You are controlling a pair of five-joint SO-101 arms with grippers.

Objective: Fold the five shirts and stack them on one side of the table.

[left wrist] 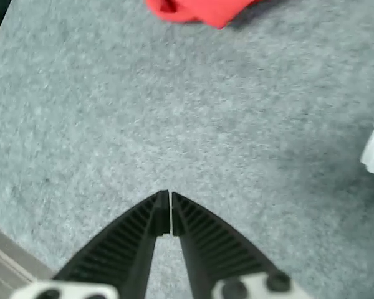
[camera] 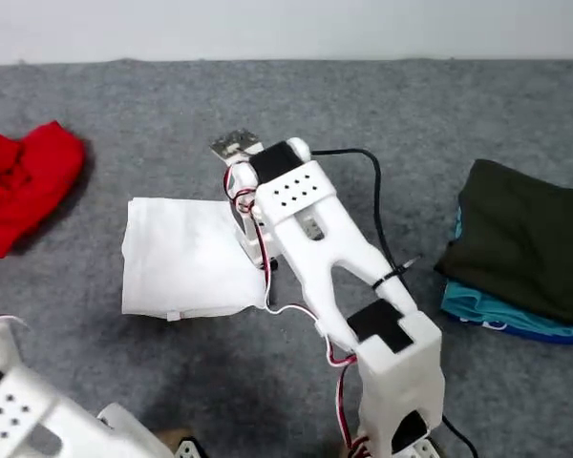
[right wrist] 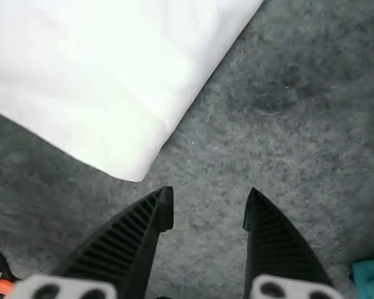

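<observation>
High view: the folded white shirt [camera: 186,258] lies left of centre, the stack [camera: 525,248] at right. The right hand [right wrist: 209,208], spread apart, is seen beside the shirt's corner; all layers should be pinched so the fold is kept. The left hand [left wrist: 170,202] is closed, empty.

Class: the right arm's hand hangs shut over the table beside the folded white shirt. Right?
Not quite: the right hand is open, as the right wrist view shows. It does hang over the table beside the folded white shirt.
</observation>
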